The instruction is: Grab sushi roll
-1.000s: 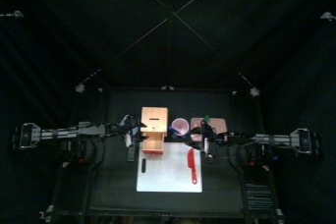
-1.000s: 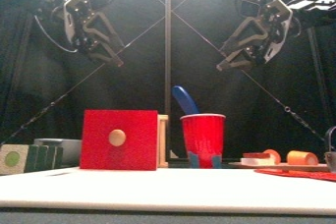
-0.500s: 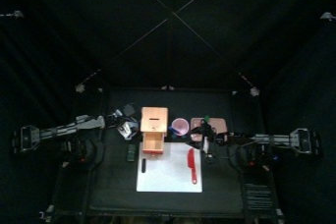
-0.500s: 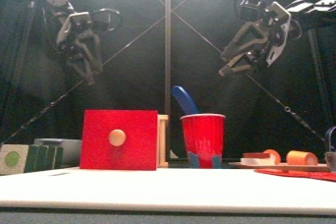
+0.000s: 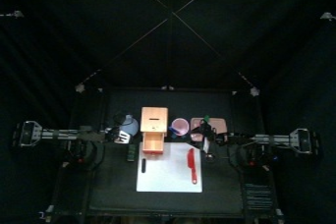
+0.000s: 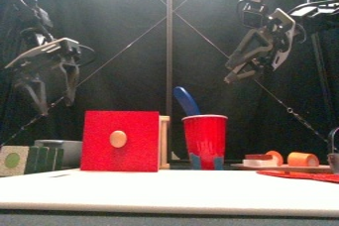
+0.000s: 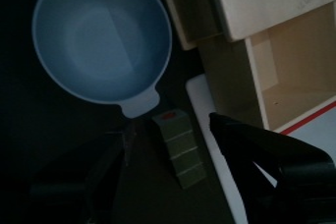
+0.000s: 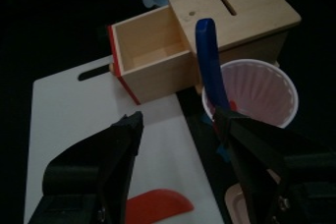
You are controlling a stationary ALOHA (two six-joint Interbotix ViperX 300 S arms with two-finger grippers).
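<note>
The sushi roll [image 7: 180, 147] is a dark green wrapped piece lying between the blue bowl and the white board. In the front view it sits at the far left of the table [image 6: 16, 159], showing a pale green round end. My left gripper [image 7: 178, 174] is open, above the roll, with one jaw on either side of it. In the front view it [image 6: 44, 93] hangs over the table's left end, well above the roll. My right gripper [image 8: 178, 159] is open and empty, held high at the right [image 6: 245, 66].
A blue bowl [image 7: 102, 39] lies beside the roll. A wooden box with a red front [image 6: 122, 141] stands in the middle, with a red cup [image 6: 204, 141] holding a blue handle [image 6: 185, 99]. A white board [image 5: 171, 169] carries a red knife [image 5: 192, 164]. A plate with orange pieces [image 6: 284, 159] is at the right.
My left gripper has swung out to the left and come down towards the table's left end. My right gripper has hardly moved.
</note>
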